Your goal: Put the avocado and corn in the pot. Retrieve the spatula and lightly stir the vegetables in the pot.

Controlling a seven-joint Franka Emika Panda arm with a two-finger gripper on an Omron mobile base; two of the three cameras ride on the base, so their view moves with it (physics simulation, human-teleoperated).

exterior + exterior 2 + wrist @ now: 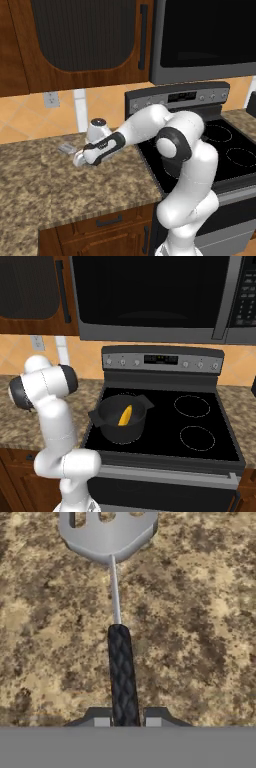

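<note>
The spatula lies on the speckled granite counter, its slotted silvery head pointing away from the hand. My gripper is shut on the black handle, with a fingertip on either side. In the left base view the gripper sits low over the counter left of the stove, and the spatula head pokes out beyond it. The dark pot stands on the front left burner with the yellow corn inside. The avocado is hidden.
A black glass cooktop lies right of the counter, with a control panel behind and a microwave above. Wooden wall cabinets hang over the counter. A wall outlet sits on the tiled backsplash.
</note>
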